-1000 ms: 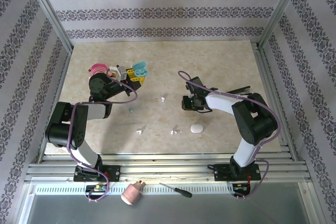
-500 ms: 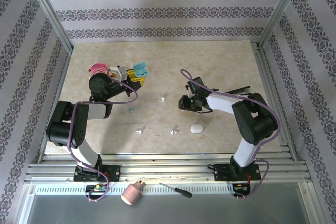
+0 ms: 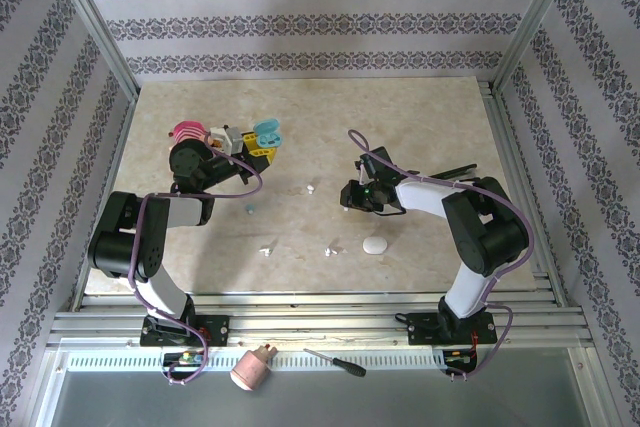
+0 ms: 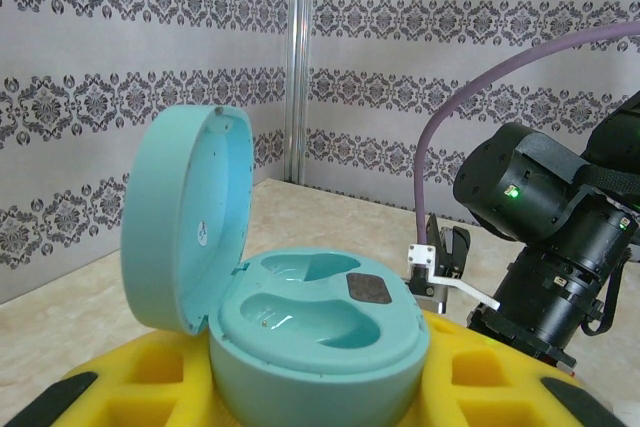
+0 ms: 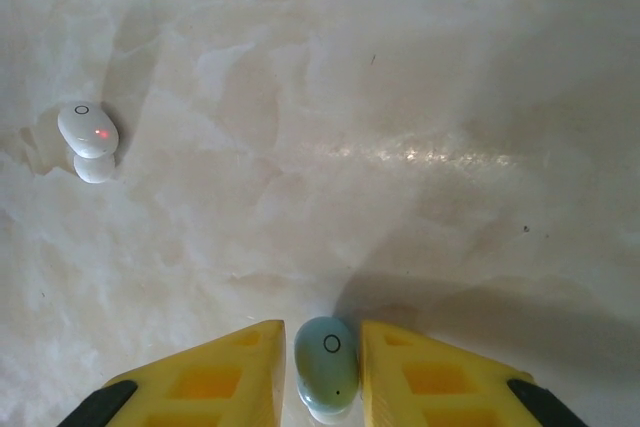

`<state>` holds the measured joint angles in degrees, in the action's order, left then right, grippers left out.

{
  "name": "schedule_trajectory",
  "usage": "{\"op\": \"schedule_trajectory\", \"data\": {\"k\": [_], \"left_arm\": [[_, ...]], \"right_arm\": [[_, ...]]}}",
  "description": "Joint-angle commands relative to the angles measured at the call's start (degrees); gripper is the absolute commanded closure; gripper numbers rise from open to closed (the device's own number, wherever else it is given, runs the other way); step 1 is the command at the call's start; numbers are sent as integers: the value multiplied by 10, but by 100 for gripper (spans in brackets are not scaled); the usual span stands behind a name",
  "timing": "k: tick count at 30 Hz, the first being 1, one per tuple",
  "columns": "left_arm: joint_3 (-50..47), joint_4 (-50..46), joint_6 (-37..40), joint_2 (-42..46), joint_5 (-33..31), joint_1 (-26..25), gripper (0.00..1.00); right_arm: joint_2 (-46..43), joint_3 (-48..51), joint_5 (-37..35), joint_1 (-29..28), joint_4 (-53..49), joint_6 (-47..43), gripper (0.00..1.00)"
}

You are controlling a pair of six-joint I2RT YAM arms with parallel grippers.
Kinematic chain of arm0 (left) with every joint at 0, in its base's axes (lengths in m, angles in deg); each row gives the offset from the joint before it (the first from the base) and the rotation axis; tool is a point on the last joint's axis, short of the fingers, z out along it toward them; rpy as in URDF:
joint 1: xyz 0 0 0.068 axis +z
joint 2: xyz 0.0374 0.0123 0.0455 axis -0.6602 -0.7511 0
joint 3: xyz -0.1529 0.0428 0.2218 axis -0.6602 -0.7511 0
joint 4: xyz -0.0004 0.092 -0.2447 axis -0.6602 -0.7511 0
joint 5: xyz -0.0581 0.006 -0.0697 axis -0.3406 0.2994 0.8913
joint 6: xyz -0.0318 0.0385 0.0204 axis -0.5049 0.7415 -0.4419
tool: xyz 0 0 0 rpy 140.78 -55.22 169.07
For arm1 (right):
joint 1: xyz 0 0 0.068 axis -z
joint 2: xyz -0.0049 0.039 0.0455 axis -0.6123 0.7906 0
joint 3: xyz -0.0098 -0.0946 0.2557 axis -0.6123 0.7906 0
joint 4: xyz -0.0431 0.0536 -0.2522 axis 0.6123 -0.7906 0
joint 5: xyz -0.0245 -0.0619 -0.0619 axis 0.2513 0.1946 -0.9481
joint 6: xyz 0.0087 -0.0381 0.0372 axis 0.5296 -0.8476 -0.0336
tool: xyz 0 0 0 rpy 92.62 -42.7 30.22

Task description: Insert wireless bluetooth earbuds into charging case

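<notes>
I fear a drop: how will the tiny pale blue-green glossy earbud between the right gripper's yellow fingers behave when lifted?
The pale blue-green glossy earbud looks smooth and rounded, so it may slip or twist between the yellow fingers. Tiny, so probably light. On the marbled table it would likely roll.

Left arm [image 3: 135,247] and right arm [image 3: 480,237]: black joint housings, white links, purple cables [image 4: 424,177] looped alongside. Fingers [image 5: 420,377] yellow moulded plastic, black parts at the base. Green LED [image 4: 513,190] on right wrist housing.
</notes>
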<state>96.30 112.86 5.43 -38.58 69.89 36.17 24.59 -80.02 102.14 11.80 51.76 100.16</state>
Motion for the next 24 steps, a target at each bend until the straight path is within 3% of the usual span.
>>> {"op": "schedule_trajectory", "data": {"k": [1, 19, 24], "left_arm": [[2, 10, 12, -3, 15, -4, 74], [4, 10, 12, -8, 15, -3, 74], [4, 8, 14, -8, 13, -3, 75]], "right_arm": [[10, 7, 11, 6, 11, 8, 76], [20, 4, 11, 6, 9, 4, 79], [-12, 0, -37, -1, -20, -3, 80]]}}
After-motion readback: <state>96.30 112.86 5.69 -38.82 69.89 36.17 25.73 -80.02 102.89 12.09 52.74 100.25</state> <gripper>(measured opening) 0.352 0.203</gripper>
